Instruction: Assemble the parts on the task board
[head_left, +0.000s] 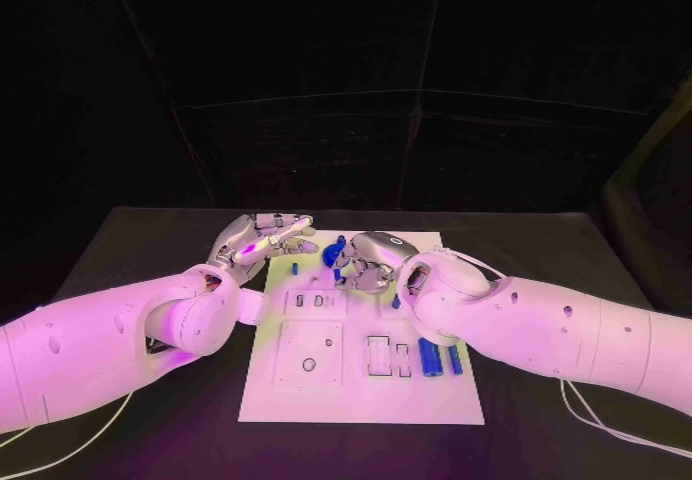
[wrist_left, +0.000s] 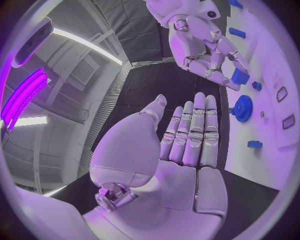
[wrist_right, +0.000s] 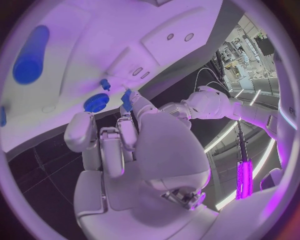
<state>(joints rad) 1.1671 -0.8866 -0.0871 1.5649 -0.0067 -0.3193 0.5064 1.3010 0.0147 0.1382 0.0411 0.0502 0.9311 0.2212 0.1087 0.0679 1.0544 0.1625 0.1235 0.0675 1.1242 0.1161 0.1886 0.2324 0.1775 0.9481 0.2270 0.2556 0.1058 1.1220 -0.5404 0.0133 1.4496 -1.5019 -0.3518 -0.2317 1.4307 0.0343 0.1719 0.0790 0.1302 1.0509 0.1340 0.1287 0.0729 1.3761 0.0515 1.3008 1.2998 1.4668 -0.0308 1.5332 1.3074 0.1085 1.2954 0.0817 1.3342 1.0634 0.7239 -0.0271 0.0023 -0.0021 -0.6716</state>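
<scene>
Right hand (head_left: 372, 262) pinches a blue part (wrist_left: 240, 76); left hand (head_left: 264, 238) spread, holding nothing.

dim room | purple-pink light | ceiling strip glare | fisheye-bent edges

Left robot hand (head_left: 264, 238) flat and empty, fingers straight; right robot hand (head_left: 374, 258) curled, pinching.

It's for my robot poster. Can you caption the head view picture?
Right hand holds a small blue part over the white task board; left hand open.
</scene>
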